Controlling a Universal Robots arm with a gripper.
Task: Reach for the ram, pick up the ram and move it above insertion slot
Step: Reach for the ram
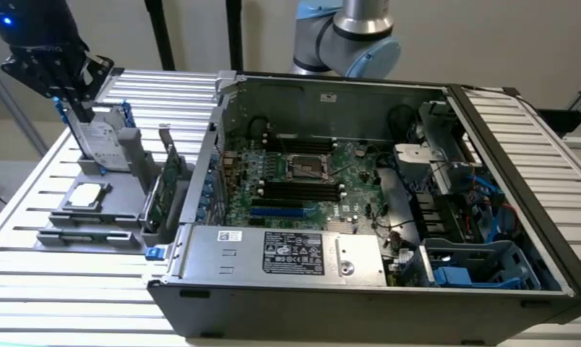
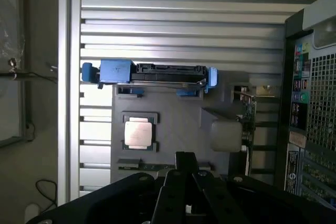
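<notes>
The ram lies edge-up in a slot at one end of the grey holder, showing as a thin greenish strip. In the exterior view the ram sits in the holder's front slot. My black gripper hangs high at the exterior view's upper left, over the hard drive end of the holder and well above the ram. In the wrist view the gripper tips come together, shut with nothing in them. Black memory slots run across the motherboard inside the open case.
On the grey holder stand a silver hard drive with blue rails, a processor chip and a broad green expansion card. The open computer case takes up the exterior view's right, on a slatted metal table.
</notes>
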